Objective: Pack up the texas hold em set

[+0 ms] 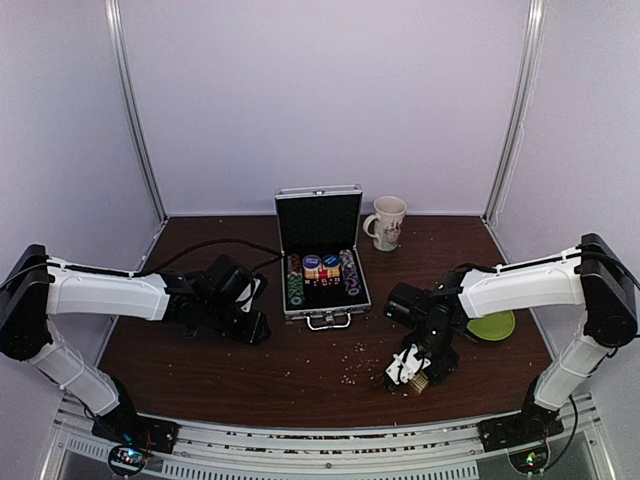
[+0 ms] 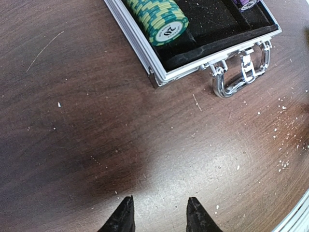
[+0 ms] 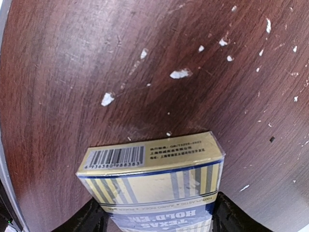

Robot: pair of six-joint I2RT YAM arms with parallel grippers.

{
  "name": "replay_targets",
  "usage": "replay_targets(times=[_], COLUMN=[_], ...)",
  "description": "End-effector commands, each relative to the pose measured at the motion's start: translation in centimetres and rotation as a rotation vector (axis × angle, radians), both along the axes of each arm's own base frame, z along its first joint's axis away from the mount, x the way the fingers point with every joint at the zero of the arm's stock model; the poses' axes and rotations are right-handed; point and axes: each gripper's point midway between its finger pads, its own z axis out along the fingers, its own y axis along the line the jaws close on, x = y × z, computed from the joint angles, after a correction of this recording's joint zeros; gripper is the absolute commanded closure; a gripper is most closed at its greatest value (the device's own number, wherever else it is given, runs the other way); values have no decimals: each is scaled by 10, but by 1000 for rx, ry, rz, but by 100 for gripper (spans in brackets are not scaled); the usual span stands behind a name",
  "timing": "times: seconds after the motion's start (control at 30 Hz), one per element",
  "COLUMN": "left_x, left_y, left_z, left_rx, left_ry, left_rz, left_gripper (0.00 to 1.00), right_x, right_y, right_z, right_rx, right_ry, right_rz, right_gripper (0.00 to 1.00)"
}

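One card box, printed "TEXAS HOLD'EM", pinched in right claw; left claw spread.

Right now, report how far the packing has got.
Done: chips sit in the open case. In hand: the right gripper holds the card box; the left gripper is open and empty. Left: put the box in, shut the lid.
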Motion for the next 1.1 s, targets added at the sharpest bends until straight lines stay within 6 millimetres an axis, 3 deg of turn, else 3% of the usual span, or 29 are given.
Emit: replay_targets(times=[0.0,0.1,0.23,0.47,0.6,0.77,1.07], left_x=[-1,-2,-3,-5,-7,-9,-12], left_y=[-2,-1,1,4,9,18,29], left_z=[2,2,2,1,3,7,7], left_rx=[-20,-21,-19,-21,-23,-22,-12], left_ry=[-4,-5,-5,-10,-20,-42,-59], left_rz=[-1,2,2,8,22,42,54], left_gripper=[61,61,61,61,61,61,61], right_x=[2,2,6,28,58,109,183], right_y=[-5,-5,2,33,63,108,165], right_z=[-6,-7,3,51,79,108,119], right_rx=[-39,-43,-32,27,79,166,269], right_ry=[-10,-7,-10,-36,-98,-203,-397], right_rz=[-19,-32,-60,-123,-189,-322,-452], right_gripper=[26,28,39,44,45,47,47])
